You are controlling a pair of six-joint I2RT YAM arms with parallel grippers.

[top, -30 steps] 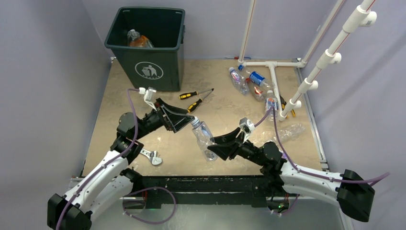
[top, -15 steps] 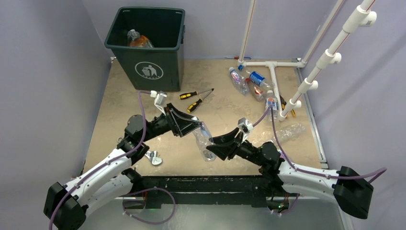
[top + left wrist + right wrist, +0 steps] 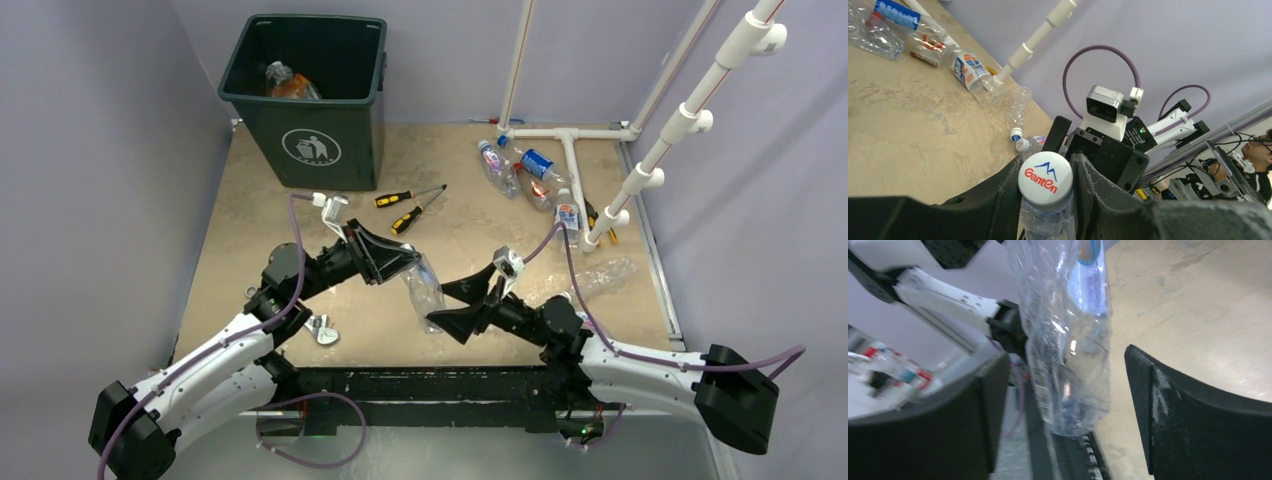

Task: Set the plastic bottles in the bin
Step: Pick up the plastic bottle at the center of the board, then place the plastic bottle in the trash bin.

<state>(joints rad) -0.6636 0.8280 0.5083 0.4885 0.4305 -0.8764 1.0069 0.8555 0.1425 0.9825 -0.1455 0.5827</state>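
1. The bin [image 3: 310, 150] stands at the back left of the bench [image 3: 240, 230], with one bottle [image 3: 285, 82] inside it.
2. Two screwdrivers [image 3: 395, 199] lie just right of the bin's front corner.
3. A cluster of bottles [image 3: 515, 170] lies at the back right, beside the pipe frame [image 3: 570, 150]; two bottles lie nearer, by the right edge.
4. Mid-bench, the held bottle [image 3: 425, 290] hangs between the arms: the left hand [image 3: 412, 258] at its cap, the right hand [image 3: 442, 304] flanking its lower end.
5. A wrench [image 3: 320, 328] lies front left, beside the left arm.
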